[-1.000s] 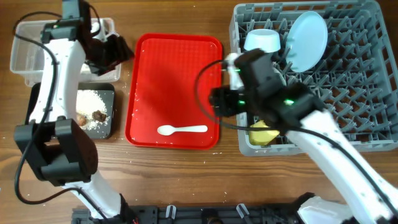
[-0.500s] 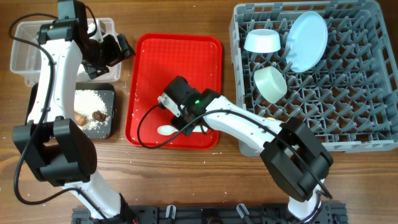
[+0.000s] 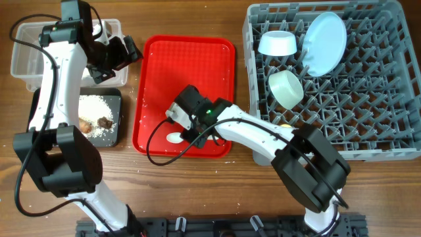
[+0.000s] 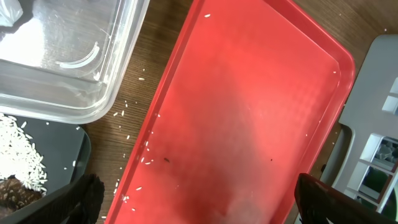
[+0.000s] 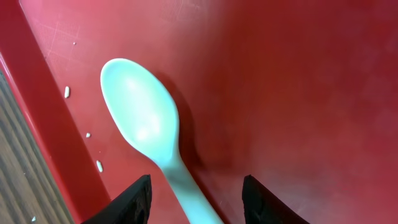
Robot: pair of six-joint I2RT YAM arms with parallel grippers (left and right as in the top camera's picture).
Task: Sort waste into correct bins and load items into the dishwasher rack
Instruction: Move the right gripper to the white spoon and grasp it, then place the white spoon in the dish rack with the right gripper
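**Fig.** Large sq. grey plastic peg rack [image 3: 368, 131], rt side of table. Red rectangular plastic serving tray [image 3: 184, 66], centre. Rt gripper [image 5: 194, 185]: jaws part-open, straddling handle, not pinching. Lt gripper [image 4: 198, 193]: spread wide, empty. White plastic spoon [image 5: 140, 112] lies flat on tray by its front rim. Prob. light, stiff, slippery, so pinch mid-handle.

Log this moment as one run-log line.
right gripper: open, straddling spoon handle on red tray | left gripper: open, empty
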